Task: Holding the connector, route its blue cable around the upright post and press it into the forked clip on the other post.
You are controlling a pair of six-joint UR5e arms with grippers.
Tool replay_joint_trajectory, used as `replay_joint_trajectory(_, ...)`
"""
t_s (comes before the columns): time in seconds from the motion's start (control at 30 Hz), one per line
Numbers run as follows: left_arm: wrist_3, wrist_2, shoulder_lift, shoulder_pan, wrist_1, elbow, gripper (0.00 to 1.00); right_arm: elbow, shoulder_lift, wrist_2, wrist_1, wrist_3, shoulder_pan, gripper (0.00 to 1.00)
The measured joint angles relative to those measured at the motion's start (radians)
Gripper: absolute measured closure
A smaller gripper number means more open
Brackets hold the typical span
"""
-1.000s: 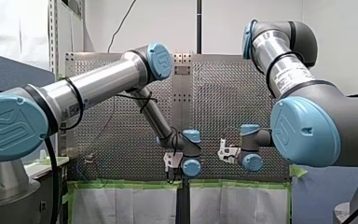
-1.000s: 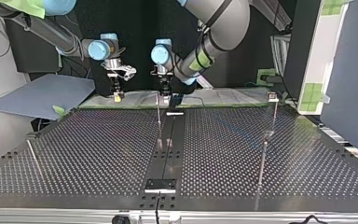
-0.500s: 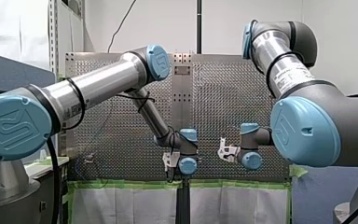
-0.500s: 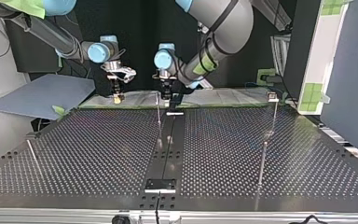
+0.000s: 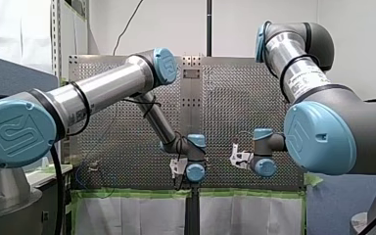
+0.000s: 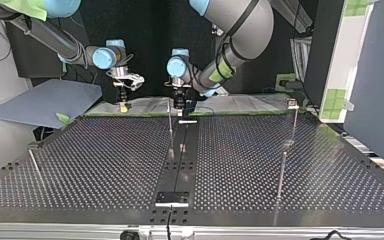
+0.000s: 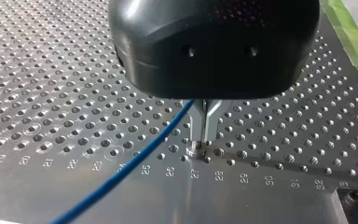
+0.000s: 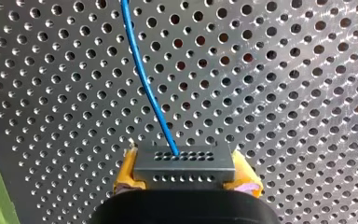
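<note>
Two-fingered right gripper (image 8: 186, 175) clamps connector (image 8: 184, 161) w/ blue cable (image 8: 144, 84); left gripper (image 7: 204, 137) prob. shut beside it.

A white wall (image 5: 284, 24) with a black pole (image 5: 208, 27) stands beyond the perforated metal worktop (image 6: 105, 160), whose edge nearest the front view carries green tape (image 5: 127, 193) above white sheeting (image 5: 127, 215), while a blue-grey board (image 6: 45, 102) lies beside it at the top view's left.
</note>
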Motion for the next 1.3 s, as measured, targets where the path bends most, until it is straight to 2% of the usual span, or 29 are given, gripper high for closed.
replay_joint_trajectory(0.1, -0.001, 0.0, 0.0, 0.001, -0.003, 0.001, 0.89, 0.0, 0.0, 0.0, 0.0, 0.0, -0.001, 1.0)
replay_joint_trajectory(0.13, -0.001, 0.001, 0.0, 0.001, -0.003, 0.001, 0.83, 0.0, 0.0, 0.0, 0.0, 0.001, -0.002, 1.0)
replay_joint_trajectory(0.17, -0.002, 0.002, 0.0, 0.001, -0.003, 0.001, 0.7, -0.001, 0.0, 0.0, -0.001, 0.001, -0.002, 1.0)
replay_joint_trajectory(0.2, -0.002, 0.003, 0.0, 0.001, -0.003, 0.002, 0.7, -0.001, 0.0, 0.0, -0.001, 0.001, -0.002, 1.0)
replay_joint_trajectory(0.27, -0.001, 0.005, 0.0, 0.002, -0.004, 0.002, 0.47, -0.003, 0.0, 0.001, -0.001, 0.001, -0.003, 1.0)
replay_joint_trajectory(0.3, 0.0, 0.006, 0.0, 0.003, -0.004, 0.002, 0.47, -0.003, 0.0, 0.001, 0.0, 0.001, -0.003, 1.0)
replay_joint_trajectory(0.33, 0.001, 0.006, 0.0, 0.003, -0.005, 0.002, 0.33, -0.004, 0.001, 0.001, 0.0, 0.001, -0.003, 1.0)
replay_joint_trajectory(0.37, 0.003, 0.006, 0.0, 0.004, -0.007, 0.002, 0.26, -0.005, 0.0, 0.001, 0.0, 0.001, -0.003, 1.0)
replay_joint_trajectory(0.4, 0.004, 0.006, 0.0, 0.004, -0.008, 0.002, 0.26, -0.005, 0.001, 0.001, 0.0, 0.001, -0.003, 1.0)
replay_joint_trajectory(0.47, 0.009, 0.007, 0.001, 0.004, -0.012, 0.002, 0.14, -0.005, 0.001, 0.001, 0.0, 0.001, -0.003, 1.0)
replay_joint_trajectory(0.6, 0.021, 0.008, 0.001, 0.006, -0.026, 0.003, 0.11, -0.005, 0.001, 0.001, 0.001, 0.0, -0.003, 1.0)
replay_joint_trajectory(0.67, 0.027, 0.009, 0.001, 0.006, -0.036, 0.004, 0.01, -0.005, 0.001, 0.001, 0.001, 0.0, -0.003, 1.0)
replay_joint_trajectory(0.97, 0.038, 0.051, 0.001, 0.01, -0.087, 0.012, 0.01, -0.006, 0.002, 0.0, 0.005, -0.003, -0.003, 1.0)
replay_joint_trajectory(1.3, 0.049, 0.043, 0.01, 0.012, -0.149, 0.018, 0.01, -0.005, 0.003, 0.001, 0.005, -0.004, -0.003, 1.0)
